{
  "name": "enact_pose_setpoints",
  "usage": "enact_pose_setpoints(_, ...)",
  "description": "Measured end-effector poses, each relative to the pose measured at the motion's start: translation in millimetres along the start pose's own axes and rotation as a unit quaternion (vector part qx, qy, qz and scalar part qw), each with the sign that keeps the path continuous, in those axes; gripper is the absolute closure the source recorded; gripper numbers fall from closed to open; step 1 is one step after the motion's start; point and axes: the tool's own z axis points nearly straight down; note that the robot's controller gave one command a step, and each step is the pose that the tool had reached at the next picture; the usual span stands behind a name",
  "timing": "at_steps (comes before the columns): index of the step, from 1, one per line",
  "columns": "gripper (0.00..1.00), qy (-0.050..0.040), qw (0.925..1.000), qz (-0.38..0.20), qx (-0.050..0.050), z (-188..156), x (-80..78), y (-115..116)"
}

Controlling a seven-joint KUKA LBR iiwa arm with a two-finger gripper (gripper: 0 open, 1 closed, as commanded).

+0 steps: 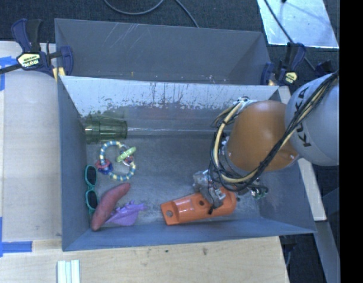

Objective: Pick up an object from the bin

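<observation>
At the left of the bin (72, 175) you have a loose cluster well apart from the work. A dark green cup (104, 128) lies on its side against the far wall. Below it is a ring of coloured beads (117, 161), then teal sunglasses (90, 188) by the left wall. A reddish, root-shaped piece (109, 204) touches a purple scrap (127, 214) at the lower left. None of these stands in your way.

Moving right, the orange plastic piece (193, 209) lies alone on the floor near the front wall, at lower centre. Its long axis runs roughly left to right across the frame, its right end a little higher.

The gripper (213, 200) sits down at that right end, right on or over the piece, with the arm's orange wrist cover (261, 137) above it to the upper right. Cables and the wrist hide the tip, so you cannot tell how far it is opened or whether it has hold of anything.

My reading: the piece stretches leftward from the gripper, so a grasp across its narrow width at this end suits best. The front wall just below leaves little room.
</observation>
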Motion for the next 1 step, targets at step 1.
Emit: enact_pose_setpoints(1, 1.0, 0.0032, 1.0, 0.0, -0.002, -19.6, 1.3, 1.4)
